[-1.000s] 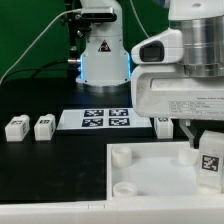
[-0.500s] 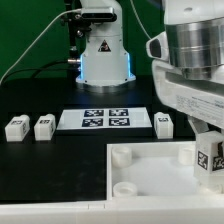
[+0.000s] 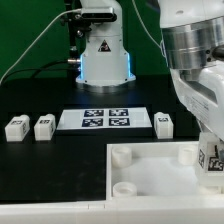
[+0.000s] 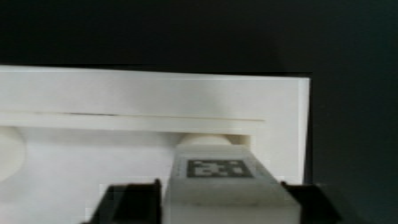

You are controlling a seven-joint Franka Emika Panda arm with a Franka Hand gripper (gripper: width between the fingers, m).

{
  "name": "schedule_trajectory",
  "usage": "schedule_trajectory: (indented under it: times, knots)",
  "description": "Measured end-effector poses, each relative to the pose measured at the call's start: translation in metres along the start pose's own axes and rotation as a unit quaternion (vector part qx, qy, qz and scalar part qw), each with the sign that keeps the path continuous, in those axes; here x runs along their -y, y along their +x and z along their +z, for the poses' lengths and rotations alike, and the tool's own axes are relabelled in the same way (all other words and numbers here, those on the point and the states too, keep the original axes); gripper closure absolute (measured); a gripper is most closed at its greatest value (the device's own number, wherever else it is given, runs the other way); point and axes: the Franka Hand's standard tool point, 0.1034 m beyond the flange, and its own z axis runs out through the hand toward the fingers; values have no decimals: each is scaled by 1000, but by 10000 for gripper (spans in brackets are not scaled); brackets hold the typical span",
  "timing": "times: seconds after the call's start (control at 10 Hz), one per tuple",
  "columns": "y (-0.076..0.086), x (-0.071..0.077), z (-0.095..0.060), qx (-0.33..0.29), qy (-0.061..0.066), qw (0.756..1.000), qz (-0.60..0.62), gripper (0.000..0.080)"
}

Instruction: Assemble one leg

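Over the tray (image 3: pixel 160 178) corner on the exterior view's right, we hold the leg (image 3: pixel 213 158) upright, probably so it can be screwed in there. Our gripper (image 4: pixel 215 204) is clamped on it, one finger against each side, its tag (image 4: pixel 217 167) facing the wrist camera. Whether it touches the tray yet, we cannot tell.

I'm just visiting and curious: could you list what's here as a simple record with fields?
gripper: shut on held leg
held leg: at a corner socket of the tray; seated or not, unclear
tray: white, on the black table
loose legs: three, on the table
marker board: flat, between them
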Motion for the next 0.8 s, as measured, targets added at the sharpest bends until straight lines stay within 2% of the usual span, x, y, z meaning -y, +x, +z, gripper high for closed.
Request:
schedule_trajectory:
  times: [0.1, 0.2, 0.3, 0.4, 0.6, 0.7, 0.8]
  knots:
    - [0, 0, 0, 0, 0, 1000, 0, 288]
    - [3, 0, 0, -2, -1, 996, -89, 288]
    - [10, 1, 0, -2, 0, 983, -186, 175]
    - [9, 3, -1, -10, -3, 963, -270, 157]
    - [10, 3, -1, -11, -5, 935, -355, 151]
    - [11, 3, -1, -11, -6, 911, -412, 151]
    - [10, 3, -1, -20, -14, 873, -487, 151]
